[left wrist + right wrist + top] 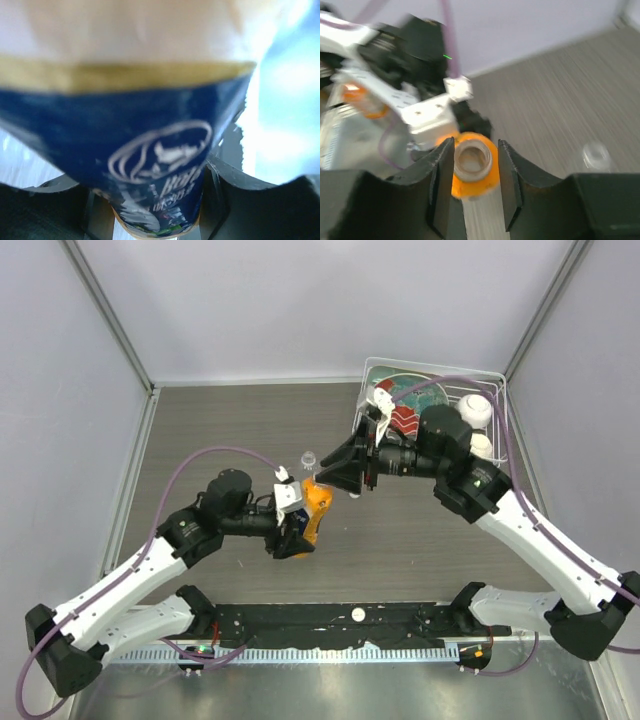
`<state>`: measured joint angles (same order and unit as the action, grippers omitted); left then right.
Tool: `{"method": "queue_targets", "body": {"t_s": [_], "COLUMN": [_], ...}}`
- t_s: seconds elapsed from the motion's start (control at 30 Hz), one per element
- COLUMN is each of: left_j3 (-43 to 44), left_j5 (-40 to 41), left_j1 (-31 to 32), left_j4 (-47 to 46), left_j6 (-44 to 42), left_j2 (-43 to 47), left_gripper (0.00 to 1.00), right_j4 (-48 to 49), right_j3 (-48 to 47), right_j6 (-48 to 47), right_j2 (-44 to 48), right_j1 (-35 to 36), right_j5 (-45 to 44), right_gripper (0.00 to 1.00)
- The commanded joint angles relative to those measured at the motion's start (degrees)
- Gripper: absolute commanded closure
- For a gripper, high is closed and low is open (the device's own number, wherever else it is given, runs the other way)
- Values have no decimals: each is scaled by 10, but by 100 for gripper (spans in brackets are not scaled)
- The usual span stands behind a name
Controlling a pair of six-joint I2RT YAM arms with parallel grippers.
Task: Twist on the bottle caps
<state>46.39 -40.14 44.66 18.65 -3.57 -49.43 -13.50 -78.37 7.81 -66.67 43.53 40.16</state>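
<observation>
My left gripper is shut on the orange bottle and holds it tilted above the table. Its blue label fills the left wrist view, with a dark finger on either side. My right gripper stands over the bottle's cream round top. The jaws are on both sides of the top. The left finger touches it and a gap shows on the right. The top looks hollow, and I cannot tell whether it is a cap or the bare neck. The clear bottle stands upright on the table just behind. A small white cap lies on the black base rail.
A wire basket at the back right holds a red-and-teal plate and two white bowls. The right arm reaches across in front of it. Grey walls close in the table on three sides.
</observation>
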Motion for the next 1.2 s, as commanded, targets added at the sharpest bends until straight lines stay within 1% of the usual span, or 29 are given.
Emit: {"method": "queue_targets", "body": {"t_s": [0.0,0.07,0.1,0.13,0.2,0.27,0.33,0.4,0.43,0.47,0.5,0.53,0.57,0.6,0.63,0.67,0.7,0.73,0.77,0.8,0.83,0.87,0.9,0.93,0.97,1.0,1.03,1.1,1.17], "left_j3": [-20,-23,-22,-18,-12,-16,-24,-29,-28,-25,-24,-24,-23,-17,-14,-11,-5,-3,1,2,4,4,4,5,6,8,12,16,20], "left_j5": [117,146,155,163,175,187,197,213,219,222,226,227,229,229,232,235,237,242,245,246,246,244,243,242,241,240,238,235,235], "left_j1": [-8,-12,-12,-12,-12,-12,-12,-12,-12,-12,-12,-13,-12,-13,-12,-12,-13,-13,-13,-13,-12,-13,-12,-12,-12,-13,-13,-13,-12], "left_j4": [181,189,188,184,193,198,194,201,207,214,226,228,233,239,242,243,249,252,253,256,257,258,258,258,258,260,261,264,266], "left_j6": [-124,-128,-123,-121,-124,-136,-147,-154,-156,-159,-167,-173,-174,-177,-182,-182,-186,-188,-188,-189,-191,-195,-195,-195,-192,-192,-191,-191,-193], "left_j2": [-16,-15,-16,-19,-25,-33,-33,-35,-37,-43,-45,-45,-47,-47,-48,-47,-45,-45,-44,-40,-39,-37,-34,-34,-33,-34,-33,-32,-34], "left_gripper": [99,99,99,100,100,99,99,99,99,99,99,99,98,99,98,98,98,98,98,98,98,98,98,98,98,98,98,98,98], "right_j4": [37,27,14,-18,-41,-39,-38,-47,-57,-63,-65,-58,-57,-49,-45,-45,-46,-57,-74,-97,-131,-150,-179,-194,-214,-252,-269,-269,-240], "right_j3": [142,193,202,210,247,305,341,381,393,416,428,441,462,471,476,479,478,473,457,447,440,427,422,408,401,394,387,388,400], "right_j6": [63,72,98,103,133,161,178,190,204,216,228,241,273,287,304,330,347,361,382,442,468,507,559,587,618,674,698,717,699], "right_j2": [92,118,130,137,150,189,238,269,281,299,306,311,308,299,285,270,222,199,169,118,91,70,31,14,-1,-27,-36,-46,-37], "right_j1": [-37,-37,-37,-37,-37,-28,-10,33,52,109,141,173,214,285,325,362,440,472,498,525,565,584,597,617,626,634,645,647,648], "right_j5": [-289,-349,-353,-347,-337,-326,-323,-332,-348,-369,-393,-470,-509,-553,-635,-689,-735,-777,-871,-905,-941,-989,-1006,-1015,-1035,-1042,-1046,-1035,-1023], "right_gripper": [56,55,55,55,53,52,47,40,38,37,35,34,34,34,34,33,33,33,33,33,33,33,33,33,33,34,33,34,35]}}
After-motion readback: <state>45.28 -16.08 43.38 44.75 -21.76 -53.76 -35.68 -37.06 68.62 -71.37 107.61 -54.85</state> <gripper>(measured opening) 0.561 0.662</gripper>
